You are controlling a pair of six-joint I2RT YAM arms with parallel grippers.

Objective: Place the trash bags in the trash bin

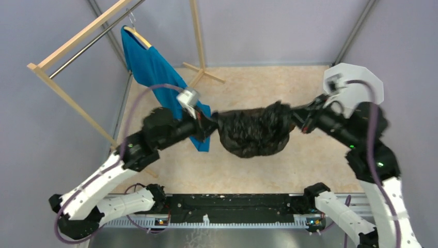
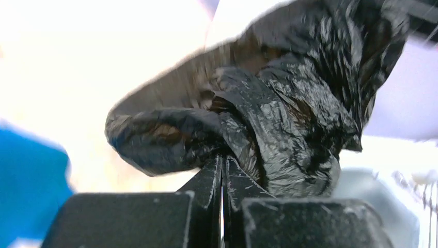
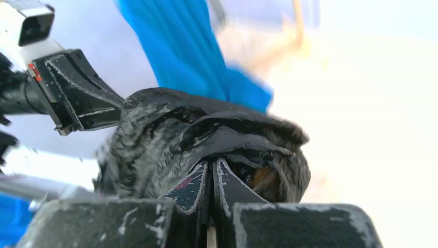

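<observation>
Clamped shut, the left tool (image 2: pixel 223 168) and right tool (image 3: pixel 210 173) each gripped 1 end of the trash bag (image 1: pixel 253 132), which sagged left-to-right between them over the desk (image 1: pixel 268 82). The trash bin (image 1: pixel 364 77) stood just behind the right tool, so that arm was nearer.

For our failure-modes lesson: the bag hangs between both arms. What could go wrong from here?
Left fingers and right fingers pinch only thin folds of the bag; it may slip or tear. The shirt hangs by the left arm and could snag. The right arm may knock the bin beside it.
</observation>
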